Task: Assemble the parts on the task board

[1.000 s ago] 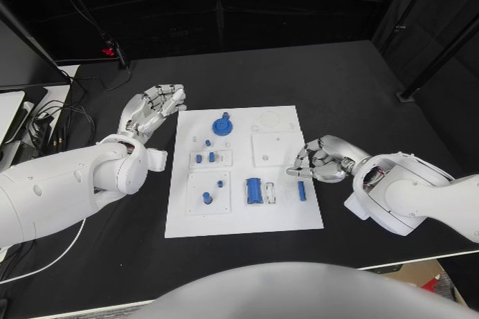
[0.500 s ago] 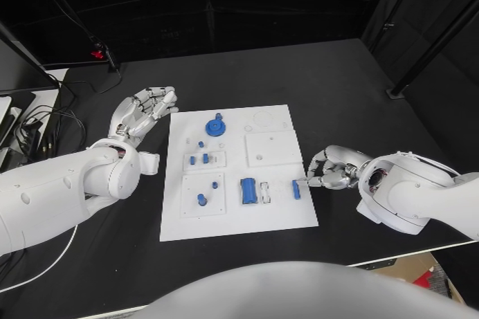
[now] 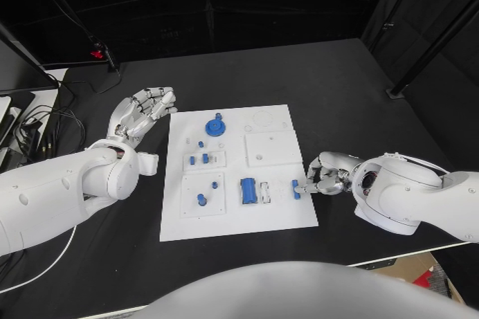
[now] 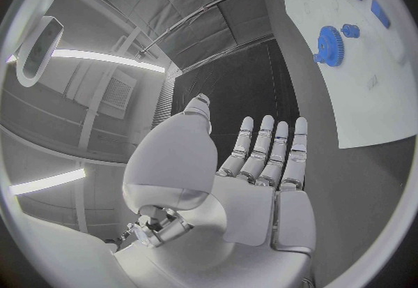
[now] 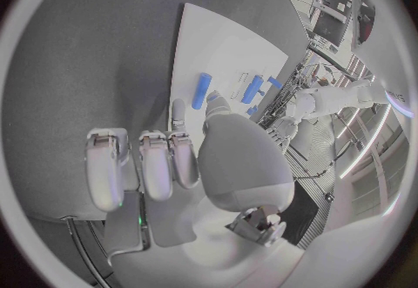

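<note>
Left hand [image 3: 142,110] flat, fingers spread, empty, off task board's [image 3: 235,219] left edge; unmoved since half second ago. Blue gear [image 3: 217,126] near board's far edge, cylinder [image 3: 248,189] mid-board. Right hand [image 3: 327,175] has drawn in to right edge, fingers curled; thumb at blue pin [image 3: 295,188], grasp unclear. You're likely mid-pick. Nothing blocks pin.

Head camera looks steeply down on the task board [image 3: 239,174]; each wrist fisheye sits close behind its own robot hand, both catching that board's edge.
</note>
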Motion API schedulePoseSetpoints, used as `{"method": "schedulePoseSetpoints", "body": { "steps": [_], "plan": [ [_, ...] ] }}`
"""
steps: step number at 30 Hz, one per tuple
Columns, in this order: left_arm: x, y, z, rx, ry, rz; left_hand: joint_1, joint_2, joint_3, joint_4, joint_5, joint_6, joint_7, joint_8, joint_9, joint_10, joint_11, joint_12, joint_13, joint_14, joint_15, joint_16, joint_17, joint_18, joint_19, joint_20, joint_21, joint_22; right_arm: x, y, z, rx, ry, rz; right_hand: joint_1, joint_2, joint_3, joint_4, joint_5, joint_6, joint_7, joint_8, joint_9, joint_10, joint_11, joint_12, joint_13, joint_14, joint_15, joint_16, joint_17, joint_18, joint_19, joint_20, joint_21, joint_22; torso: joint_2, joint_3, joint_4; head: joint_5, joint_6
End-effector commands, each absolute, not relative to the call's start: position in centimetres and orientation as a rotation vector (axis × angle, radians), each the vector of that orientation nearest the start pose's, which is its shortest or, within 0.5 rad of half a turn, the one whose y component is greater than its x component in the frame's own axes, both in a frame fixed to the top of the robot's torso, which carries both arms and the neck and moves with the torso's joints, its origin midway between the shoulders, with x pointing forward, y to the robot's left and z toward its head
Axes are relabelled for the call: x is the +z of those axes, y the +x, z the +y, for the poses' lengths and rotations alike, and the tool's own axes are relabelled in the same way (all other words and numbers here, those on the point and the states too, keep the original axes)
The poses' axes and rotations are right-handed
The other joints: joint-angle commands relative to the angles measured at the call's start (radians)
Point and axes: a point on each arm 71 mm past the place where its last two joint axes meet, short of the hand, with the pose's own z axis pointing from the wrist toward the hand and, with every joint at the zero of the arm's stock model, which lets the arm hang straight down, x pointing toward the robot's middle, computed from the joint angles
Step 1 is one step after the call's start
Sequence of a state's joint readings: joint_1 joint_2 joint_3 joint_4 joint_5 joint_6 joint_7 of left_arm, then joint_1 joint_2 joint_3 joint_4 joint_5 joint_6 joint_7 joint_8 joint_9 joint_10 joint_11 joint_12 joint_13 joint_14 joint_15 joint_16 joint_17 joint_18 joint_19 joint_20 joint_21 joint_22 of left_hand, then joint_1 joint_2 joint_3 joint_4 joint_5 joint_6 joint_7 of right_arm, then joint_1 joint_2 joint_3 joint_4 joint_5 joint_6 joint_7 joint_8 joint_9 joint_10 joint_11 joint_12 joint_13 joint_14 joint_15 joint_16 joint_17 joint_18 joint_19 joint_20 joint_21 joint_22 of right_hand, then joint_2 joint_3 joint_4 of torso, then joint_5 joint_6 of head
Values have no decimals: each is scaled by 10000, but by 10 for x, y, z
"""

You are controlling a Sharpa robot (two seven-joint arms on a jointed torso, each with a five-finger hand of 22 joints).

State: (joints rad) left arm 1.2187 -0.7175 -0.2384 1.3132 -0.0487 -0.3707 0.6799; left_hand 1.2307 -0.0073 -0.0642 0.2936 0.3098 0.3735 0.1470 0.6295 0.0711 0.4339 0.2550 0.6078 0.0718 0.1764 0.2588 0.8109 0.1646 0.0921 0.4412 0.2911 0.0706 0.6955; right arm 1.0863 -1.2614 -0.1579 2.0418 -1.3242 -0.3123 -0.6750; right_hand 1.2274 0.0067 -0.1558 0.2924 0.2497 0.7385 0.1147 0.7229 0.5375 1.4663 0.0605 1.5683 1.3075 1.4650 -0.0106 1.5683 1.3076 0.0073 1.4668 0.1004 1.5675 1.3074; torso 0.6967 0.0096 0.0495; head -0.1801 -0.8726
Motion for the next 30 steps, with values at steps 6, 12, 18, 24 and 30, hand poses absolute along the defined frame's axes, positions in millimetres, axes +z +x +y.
{"method": "schedulePoseSetpoints", "body": {
  "steps": [6, 12, 18, 24, 30],
  "plan": [
    [-220, 501, 214, -15149, -8081, 12334, 1, 140, -76, -13, 60, -68, 1459, 66, -14, -49, 7, 36, -18, -58, -15, 17, -10, -24, -25, -8, 8, -23, -241, 339, -265, 2366, 2849, 21362, -72, 45, -39, 0, -34, 102, -22, 67, -24, 1045, -112, 25, 2633, 1058, -25, 25, 2632, -73, 1040, -7, 33, 2634, 4, 8, 3, 32, 0],
    [-221, 501, 212, -15216, -8087, 12368, 3, 145, -78, -13, 63, -71, 1459, 69, -14, -51, 7, 40, -19, -59, -15, 21, -15, -24, -26, -8, 8, -24, -247, 343, -264, 2103, 2635, 21615, -69, 105, -33, -3, -44, 149, -47, 94, -45, 1045, -132, 25, 2633, 1058, -38, 25, 2632, -73, 1040, -18, 33, 2634, 3, 4, 22, 47, 0],
    [-221, 501, 212, -15216, -8094, 12375, 3, 145, -78, -13, 63, -71, 1459, 69, -14, -51, 7, 40, -19, -59, -15, 21, -15, -24, -26, -8, 8, -24, -251, 345, -259, 2083, 2469, 21781, -88, 150, -51, -2, -97, 217, -74, 122, -72, 1045, -157, 25, 2633, 1058, -52, 25, 2632, -73, 1040, -32, 33, 2634, 5, 5, -8, 80, 0],
    [-221, 500, 212, -15248, -8100, 12394, 5, 150, -81, -12, 66, -76, 1459, 71, -15, -56, 7, 44, -21, -62, -14, 25, -22, -25, -35, -8, 7, -37, -255, 348, -254, 1922, 2167, 21991, -110, 243, -57, 0, -139, 257, -98, 124, -107, 1045, -182, 25, 2633, 1058, -65, 25, 2632, -73, 1040, -46, 33, 2634, -2, 11, 12, 87, 0],
    [-221, 500, 211, -15263, -8109, 12409, 5, 150, -81, -12, 66, -76, 1459, 71, -15, -56, 7, 44, -21, -62, -14, 25, -22, -25, -35, -8, 7, -37, -259, 350, -249, 1604, 1441, 22171, -75, 183, -123, -27, -262, 272, -112, 86, -176, 1045, -200, 25, 2633, 1058, -71, 25, 2632, -73, 1040, -58, 33, 2634, 0, 0, -8, 97, 0]
  ]
}}
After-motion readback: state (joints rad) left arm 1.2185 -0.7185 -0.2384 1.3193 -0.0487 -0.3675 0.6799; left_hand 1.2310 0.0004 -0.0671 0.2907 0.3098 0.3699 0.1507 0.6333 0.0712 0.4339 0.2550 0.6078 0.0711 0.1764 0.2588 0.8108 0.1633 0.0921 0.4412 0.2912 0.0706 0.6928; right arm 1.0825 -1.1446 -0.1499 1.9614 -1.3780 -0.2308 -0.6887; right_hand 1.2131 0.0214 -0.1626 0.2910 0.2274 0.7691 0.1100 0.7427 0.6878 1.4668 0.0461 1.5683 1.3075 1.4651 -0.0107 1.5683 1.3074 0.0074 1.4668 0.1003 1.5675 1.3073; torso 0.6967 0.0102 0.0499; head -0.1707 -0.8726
